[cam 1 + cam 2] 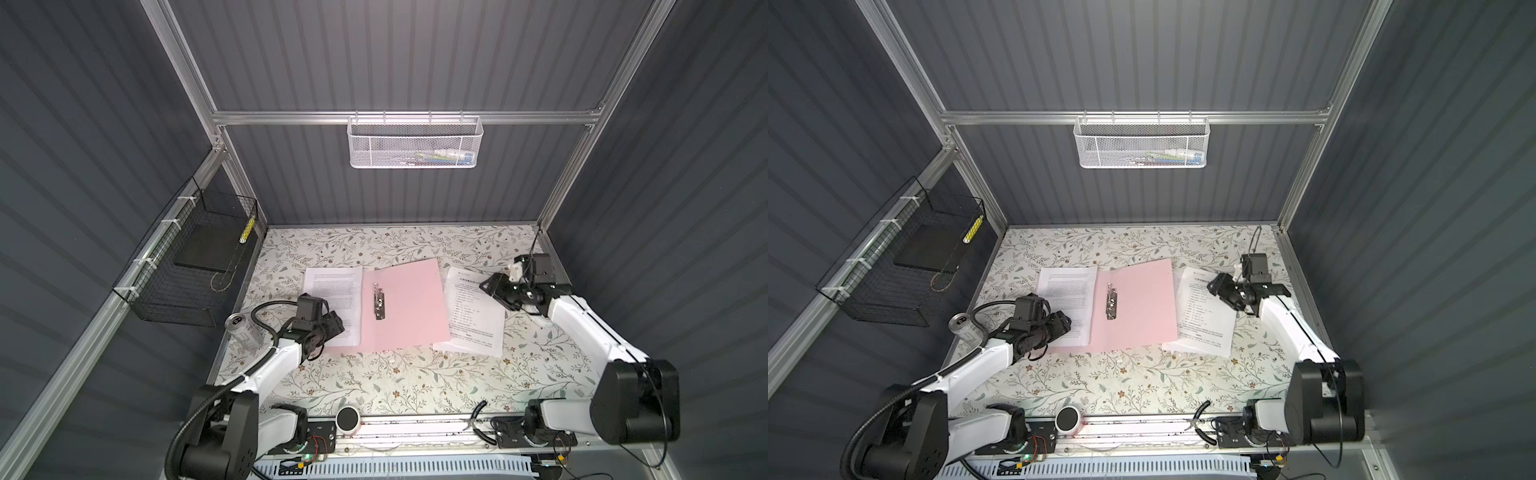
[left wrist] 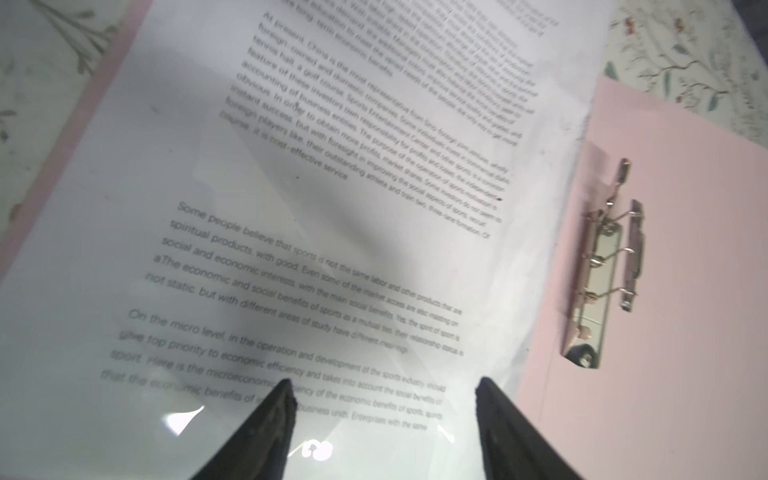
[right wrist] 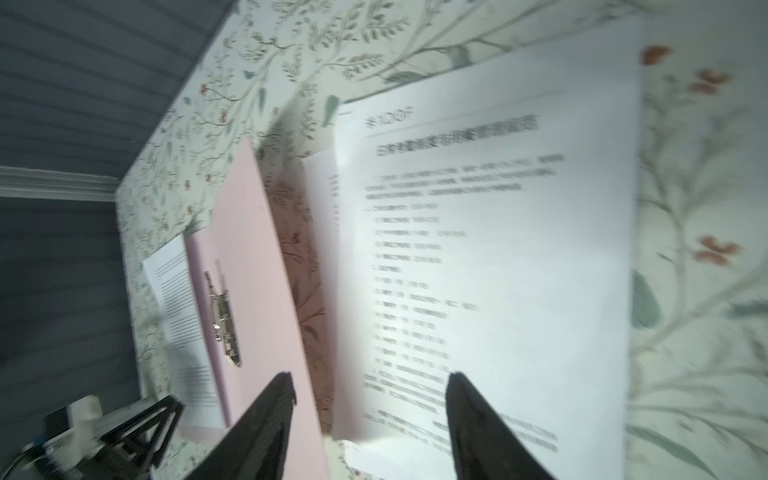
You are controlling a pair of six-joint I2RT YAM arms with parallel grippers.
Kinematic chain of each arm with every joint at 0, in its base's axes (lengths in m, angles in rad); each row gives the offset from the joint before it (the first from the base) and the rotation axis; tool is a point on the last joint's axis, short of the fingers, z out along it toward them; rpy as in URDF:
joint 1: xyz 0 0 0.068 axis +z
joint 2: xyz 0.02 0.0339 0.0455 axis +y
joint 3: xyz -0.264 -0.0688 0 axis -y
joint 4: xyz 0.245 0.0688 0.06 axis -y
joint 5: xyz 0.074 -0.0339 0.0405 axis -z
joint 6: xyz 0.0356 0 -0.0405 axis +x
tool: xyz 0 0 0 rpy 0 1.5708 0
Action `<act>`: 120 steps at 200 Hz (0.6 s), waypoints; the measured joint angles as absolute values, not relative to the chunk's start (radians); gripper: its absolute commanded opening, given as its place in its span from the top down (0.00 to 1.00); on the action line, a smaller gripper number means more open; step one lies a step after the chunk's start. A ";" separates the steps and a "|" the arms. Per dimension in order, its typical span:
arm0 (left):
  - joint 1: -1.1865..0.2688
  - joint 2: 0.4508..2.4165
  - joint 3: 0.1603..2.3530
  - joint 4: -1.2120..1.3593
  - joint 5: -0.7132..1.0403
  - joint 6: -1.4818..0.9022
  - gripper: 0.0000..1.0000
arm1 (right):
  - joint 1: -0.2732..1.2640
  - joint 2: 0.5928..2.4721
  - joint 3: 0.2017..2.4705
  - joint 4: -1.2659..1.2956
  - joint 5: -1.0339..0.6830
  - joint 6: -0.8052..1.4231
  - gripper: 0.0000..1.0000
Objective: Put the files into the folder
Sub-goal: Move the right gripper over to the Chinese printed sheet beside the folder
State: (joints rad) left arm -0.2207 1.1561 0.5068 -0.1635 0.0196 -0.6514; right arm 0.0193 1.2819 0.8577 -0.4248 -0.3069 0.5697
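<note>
The left arm is reaching from its base at the near left corner of the table [image 1: 374, 374], its white forearm slanting up and inward and its wrist bending down over the near left part of the folder [image 1: 407, 307]. The left gripper [image 1: 336, 323] is pointing toward the middle of the table. In the left wrist view the left gripper [image 2: 384, 384] is standing with its jaws spread wide and nothing between them, low over a printed sheet; whether the fingertips [image 2: 286, 390] are touching the paper I cannot tell.

The right arm is folding at a high elbow near the front right edge, its forearm running back and inward. The right gripper [image 1: 492, 295] is hanging over the far right part of a second lot of files [image 1: 473, 316]. In the blurred right wrist view its jaws are likewise standing apart and empty [image 3: 370, 377].

The pink folder is lying open in the middle of the table, its right cover tilted up and its metal clip [image 1: 379, 302] showing beside the spine. One sheet of the files [image 1: 332, 291] is lying on the folder's left cover, with pink showing along its outer edge in the left wrist view. The other sheets are lying on the table just to the right of the folder.
</note>
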 measured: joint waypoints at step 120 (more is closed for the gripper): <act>-0.221 1.058 0.652 -0.270 0.120 -0.564 0.22 | -0.117 1.368 0.699 -0.373 -0.218 0.550 0.47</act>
State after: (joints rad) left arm -0.2207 1.0576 0.6518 -0.2695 0.1204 -0.5636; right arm -0.1173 1.3682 0.6991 -0.3733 -0.2184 0.5495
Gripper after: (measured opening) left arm 0.784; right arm 0.560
